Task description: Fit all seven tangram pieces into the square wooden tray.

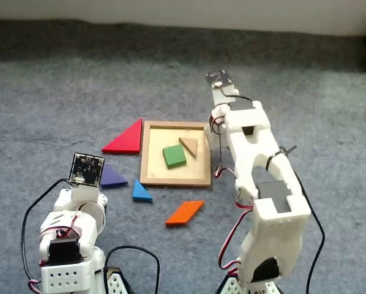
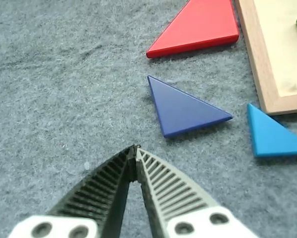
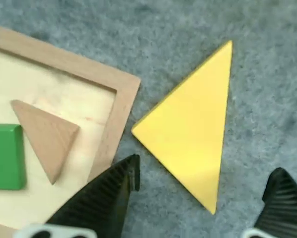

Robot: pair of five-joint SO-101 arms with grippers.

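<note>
The square wooden tray (image 1: 144,154), pale with a raised rim, lies mid-scene on a grey, fuzzy mat (image 1: 60,92). Inside it are a glossy green square (image 1: 174,155) and, just beside its far right corner, a bare-wood triangle (image 1: 189,146).

The other pieces are flat, smooth and painted. A large red triangle (image 1: 126,139) lies along the tray's left rim. Nearer are a dark blue triangle (image 1: 114,177) and a small light blue triangle (image 1: 141,192) by the tray's near left corner. An orange parallelogram (image 1: 184,212) lies on the near side of the tray.

The right wrist view shows what the right arm covers from above. A yellow triangle (image 3: 193,129) lies just right of the tray's far right corner, one corner seemingly touching the rim, though I can't be sure. The right gripper (image 3: 206,170) is spread wide and empty, its ribbed black fingers either side of that piece's near end.

In the left wrist view, the left gripper (image 2: 135,154) has its ribbed fingers pressed together to a point. It holds nothing and sits over bare mat, near-left of the dark blue triangle.
</note>
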